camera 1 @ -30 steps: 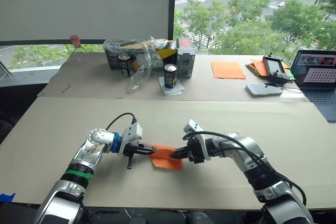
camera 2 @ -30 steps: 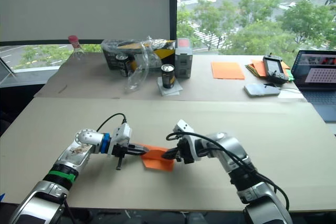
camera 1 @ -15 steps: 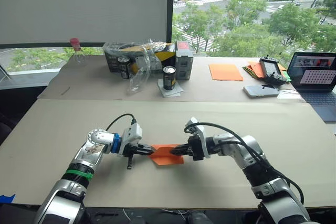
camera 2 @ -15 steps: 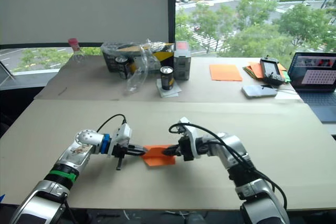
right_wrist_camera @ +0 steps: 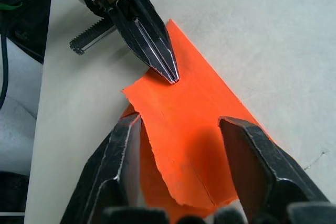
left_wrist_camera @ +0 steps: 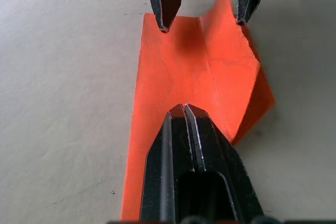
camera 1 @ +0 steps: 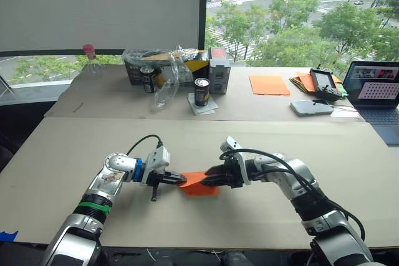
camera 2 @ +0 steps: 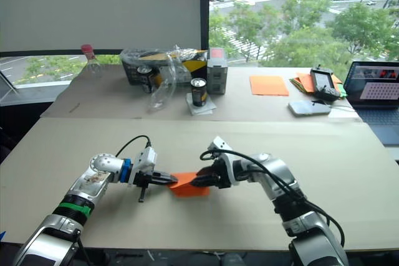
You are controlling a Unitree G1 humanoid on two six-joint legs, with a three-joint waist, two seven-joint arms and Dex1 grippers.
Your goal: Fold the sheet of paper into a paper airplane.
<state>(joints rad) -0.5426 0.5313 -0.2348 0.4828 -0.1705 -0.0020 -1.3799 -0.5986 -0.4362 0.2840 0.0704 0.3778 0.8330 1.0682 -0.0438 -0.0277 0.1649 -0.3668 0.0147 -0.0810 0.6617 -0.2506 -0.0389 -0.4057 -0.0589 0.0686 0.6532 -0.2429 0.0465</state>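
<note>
While both arms meet over the folded sheet of paper (camera 1: 199, 183) at the near middle of the counter (camera 1: 262, 135), a crease hangs in the balance.
With jaws closed to a point, the left gripper (left_wrist_camera: 182, 109) pins one end of the sheet without gripping it; the right gripper (right_wrist_camera: 181, 124), jaws spread, straddles the raised flap and holds nothing. Closing off-centre could set a crooked fold or tear the ragged edge, and a sideways drag might slide the thin paper from under the left tip.
</note>
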